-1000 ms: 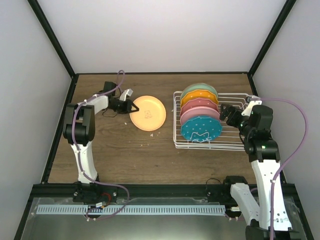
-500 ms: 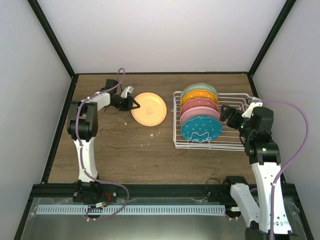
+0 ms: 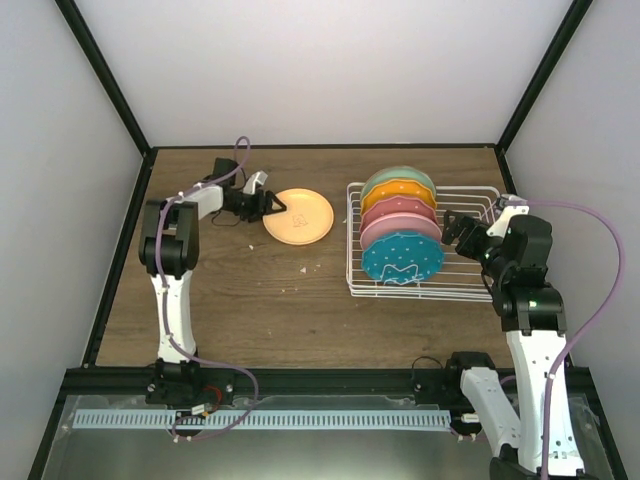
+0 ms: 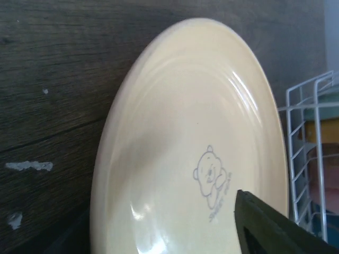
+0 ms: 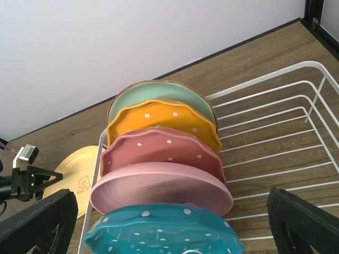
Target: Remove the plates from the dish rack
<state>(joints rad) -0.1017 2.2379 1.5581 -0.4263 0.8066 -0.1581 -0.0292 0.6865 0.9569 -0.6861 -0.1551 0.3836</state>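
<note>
My left gripper sits at the nine o'clock rim of the peach plate, which lies flat on the wooden table, outside the rack and at its nine o'clock. In my left wrist view only one dark finger is clear, cut off at the lower right corner and overlapping the plate's face. The other side is a dim shadow, so I cannot tell whether this hand grips the rim or is letting go. The plate is smooth and glossy, round with faint concentric rings, and it carries a small bear drawing with lettering too small to read. Pale flecks mark the dark wood grain beside it.

My right gripper hovers over the right half of the dish rack, its fingers spread wide and holding nothing, pointing toward nine o'clock at the plates.

The rack is thin white wire with raised sides. Five plates stand on edge in its left end, overlapping so that only the upper parts show. From back to front they are mint green, dotted orange, dotted maroon, plain pink and dotted teal. The dotted ones have wavy rims, and the teal one is cut off at the bottom of my right wrist view.
</note>
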